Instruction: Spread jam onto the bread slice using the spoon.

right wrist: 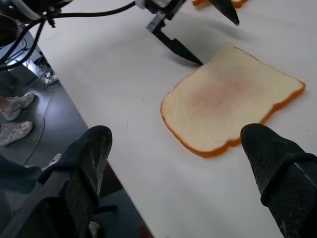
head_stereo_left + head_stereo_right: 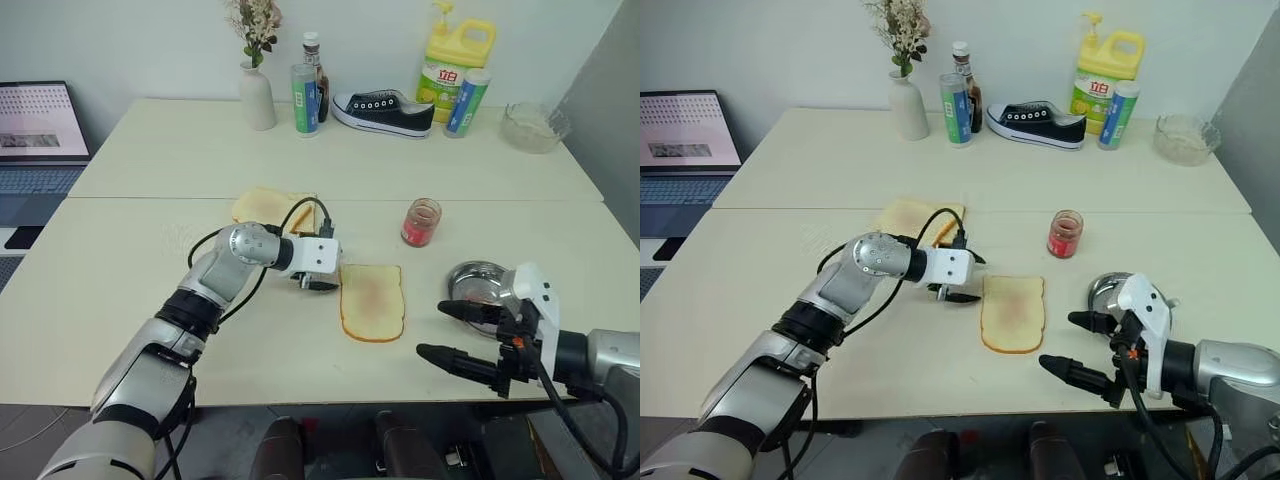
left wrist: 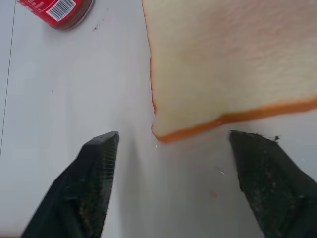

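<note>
Bread slice (image 2: 372,301) lies flat mid-table, faint pink smear on top. Our left gripper (image 2: 316,277) sits just beside its left edge, jaws wide, empty; right gripper (image 2: 447,333) likewise spread. Risk: nudging bread askew.

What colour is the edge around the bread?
The bread slice has an orange-tan crust edge around its pale yellow face. It shows best in the left wrist view.
</note>
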{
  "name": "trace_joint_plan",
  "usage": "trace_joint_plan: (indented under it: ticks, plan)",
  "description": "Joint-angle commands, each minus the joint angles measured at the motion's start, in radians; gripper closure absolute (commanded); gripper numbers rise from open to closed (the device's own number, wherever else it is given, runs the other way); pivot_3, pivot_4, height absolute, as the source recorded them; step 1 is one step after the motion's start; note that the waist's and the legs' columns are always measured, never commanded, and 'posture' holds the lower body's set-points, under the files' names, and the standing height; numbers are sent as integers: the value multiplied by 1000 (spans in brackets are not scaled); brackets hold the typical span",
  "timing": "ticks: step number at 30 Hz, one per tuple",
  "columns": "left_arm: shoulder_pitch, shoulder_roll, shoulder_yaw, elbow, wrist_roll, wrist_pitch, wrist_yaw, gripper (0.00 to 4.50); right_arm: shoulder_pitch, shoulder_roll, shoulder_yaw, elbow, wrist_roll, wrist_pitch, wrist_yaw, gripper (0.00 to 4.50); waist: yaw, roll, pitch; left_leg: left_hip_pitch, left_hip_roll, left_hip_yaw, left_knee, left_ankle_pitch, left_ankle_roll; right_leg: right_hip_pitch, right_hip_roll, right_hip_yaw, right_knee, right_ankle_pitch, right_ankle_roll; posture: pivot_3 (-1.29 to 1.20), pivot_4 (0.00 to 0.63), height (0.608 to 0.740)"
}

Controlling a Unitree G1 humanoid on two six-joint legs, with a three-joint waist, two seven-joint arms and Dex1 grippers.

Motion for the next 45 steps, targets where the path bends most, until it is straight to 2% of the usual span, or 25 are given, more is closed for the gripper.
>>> trace_joint_plan:
  ticks: [1, 3, 8, 13, 18, 21, 23, 27, 36, 40, 45]
  plan:
    - [29, 63, 66, -103, -12, 41, 1, 29, 29, -6, -90, 28, -36, -26, 3, 0, 1, 0, 0, 0, 0, 0, 0, 0, 0, 0, 0, 0, 0, 0, 0, 0, 150, 740]
    - [57, 66, 130, -193, -96, 119, -4, 29, 51, 17, -139, 60, -53, -35, -16, 0, 3, 0, 0, 0, 0, 0, 0, 0, 0, 0, 0, 0, 1, 0, 0, 0, 150, 740]
    - [153, -15, 292, -524, -473, 541, -8, 29, 94, 118, -315, 160, 71, -29, -113, 0, 11, 0, 0, -2, -1, -2, 2, 0, 0, 0, -2, -2, 1, 0, 0, 0, 150, 740]
    - [240, 19, 282, -715, -584, 700, -12, 29, 199, 203, -462, 278, 230, -25, -169, 0, 6, 1, -1, 0, -1, -2, 1, 0, 0, 2, -2, -2, 1, 0, 0, 0, 150, 740]
    - [290, 37, 227, -807, -598, 737, 0, 29, 242, 279, -544, 402, 325, -69, -285, 0, 4, 2, -1, 7, 0, -1, 1, 0, 0, 6, 0, 0, 3, -1, -1, 0, 150, 740]
    - [294, 5, 218, -845, -632, 776, 38, 29, 242, 308, -536, 470, 346, -79, -334, 0, 3, 4, -2, 9, 0, 2, 1, 0, 0, 7, 0, 3, 3, -1, -2, 0, 150, 740]
    - [292, 8, 182, -849, -601, 762, 47, 29, 223, 313, -508, 509, 343, -78, -342, 0, 2, 4, -2, 9, 0, 3, 0, 0, 0, 7, 0, 3, 3, -1, -2, 0, 150, 740]
    - [278, 5, 104, -833, -533, 708, 61, 29, 134, 302, -413, 654, 244, -75, -285, 0, -2, 7, -4, 12, 0, 8, -1, 0, 0, 7, 0, 8, 3, -1, -2, 0, 150, 740]
    - [284, -8, 95, -862, -533, 719, 108, 29, -84, 301, -265, 899, 55, -76, -167, 0, -1, 11, -6, 14, 0, 14, -2, 0, 0, 6, 1, 15, 3, -1, -1, 0, 150, 740]
    - [306, 6, 96, -885, -533, 727, 124, 29, -122, 321, -244, 928, 10, -73, -143, 0, -1, 11, -6, 13, 0, 14, -2, 0, 0, 6, 1, 16, 3, -1, -1, 0, 150, 740]
    - [342, 45, 136, -919, -556, 755, 140, 29, -75, 320, -327, 795, 114, 0, -194, 0, -1, 12, -7, 13, 0, 14, -2, 0, 0, 5, 2, 16, 3, -1, -1, 0, 150, 740]
